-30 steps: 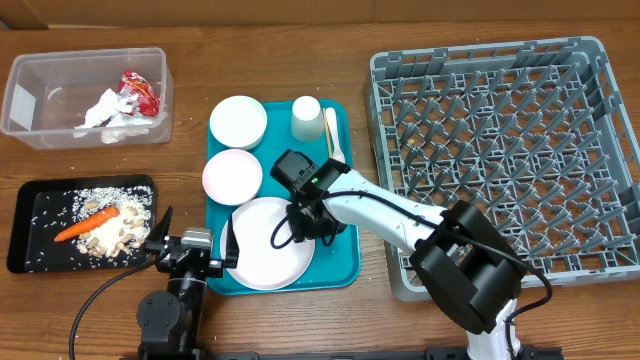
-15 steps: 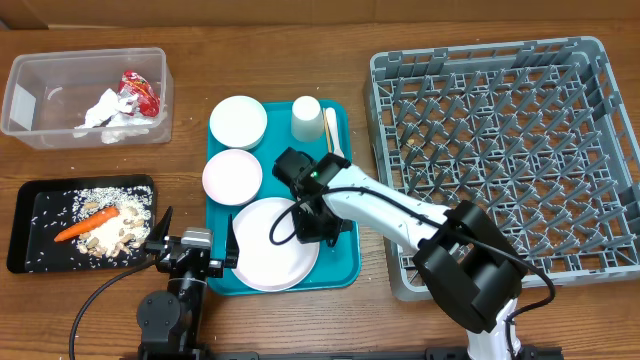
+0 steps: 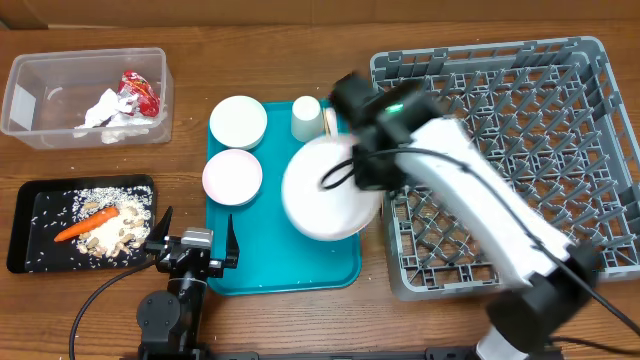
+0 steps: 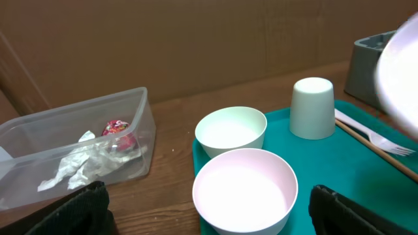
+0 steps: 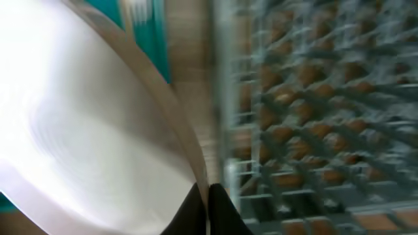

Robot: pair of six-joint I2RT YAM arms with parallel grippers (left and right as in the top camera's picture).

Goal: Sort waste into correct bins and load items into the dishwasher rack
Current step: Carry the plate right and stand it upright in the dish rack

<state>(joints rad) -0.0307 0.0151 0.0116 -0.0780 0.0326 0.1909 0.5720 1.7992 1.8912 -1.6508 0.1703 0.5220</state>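
OK, your right gripper (image 5: 208, 209) is pinched shut on the white plate (image 3: 325, 190) by its rim, plate airborne over the teal tray (image 3: 260, 275) right edge, dishwasher rack (image 3: 500, 130) just right of it; left gripper (image 3: 194, 238) gaping, empty.

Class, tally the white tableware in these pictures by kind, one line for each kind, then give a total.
plate: 1
bowls: 2
cup: 1
fork: 1
Total: 5
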